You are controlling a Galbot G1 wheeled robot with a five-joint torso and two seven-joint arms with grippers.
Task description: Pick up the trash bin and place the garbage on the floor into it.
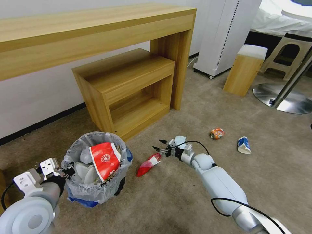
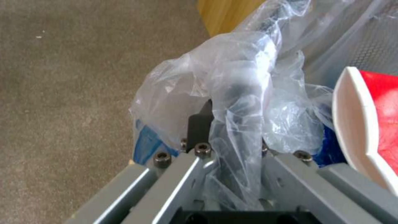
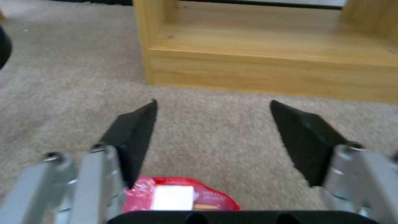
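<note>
Left gripper (image 1: 69,171) apparently clamping trash bin (image 1: 97,191) rim

Crinkly clear plastic is lining the trash bin (image 1: 97,191); beside it, the glossy red wrapper (image 1: 148,165) is lying on matt short-pile carpet (image 1: 182,195) near smooth wood-grain shelving (image 1: 130,87).

The right gripper (image 1: 161,145) hangs with fingers (image 3: 132,137) spread over the red wrapper (image 1: 148,164); bare floor (image 1: 182,195) lies between and beyond them. The low shelf unit (image 1: 130,87) stands close ahead and blocks forward travel. To the robot's left, the bin (image 1: 97,169) stands near the wrapper, with open carpet between. The can (image 1: 216,133) and cup (image 1: 243,145) lie well apart on open carpet. The left gripper (image 1: 66,171) is clamped on the bin's liner (image 2: 236,102), which drapes over its fingers.
</note>
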